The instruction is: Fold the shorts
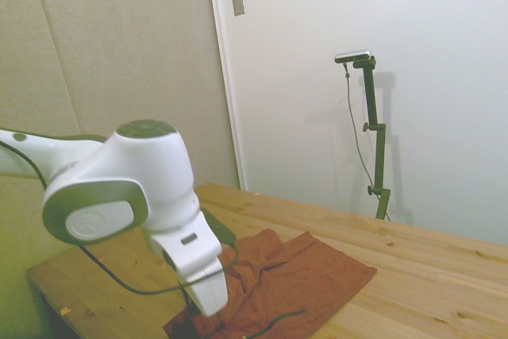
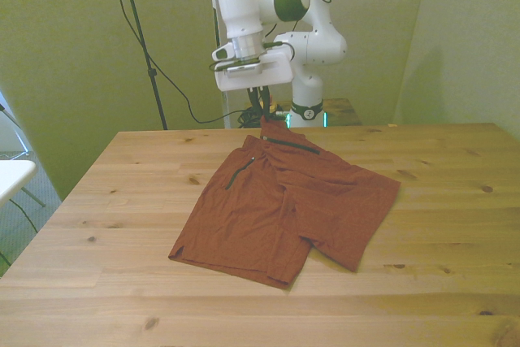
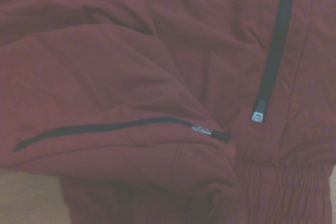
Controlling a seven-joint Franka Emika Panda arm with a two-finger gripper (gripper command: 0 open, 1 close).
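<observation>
The rust-red shorts (image 2: 268, 209) lie on the wooden table (image 2: 122, 201), wrinkled, with dark zip lines. My gripper (image 2: 263, 117) is at their far edge, shut on the waistband corner and holding it just above the table. The half on the front view's right is drawn up and partly over the other half. In the side view the arm's white wrist hides the fingers, and the shorts (image 1: 305, 271) spread out behind it. The wrist view is filled with the shorts' fabric (image 3: 131, 66), a lifted fold carrying one dark zip line (image 3: 121, 128) over the layer with another (image 3: 273, 51).
The robot's base (image 2: 313, 46) stands behind the table's far edge. A white object (image 2: 12, 176) sits beyond the table on the front view's left. Bare wood surrounds the shorts on all sides, widest on the front view's right (image 2: 455, 193).
</observation>
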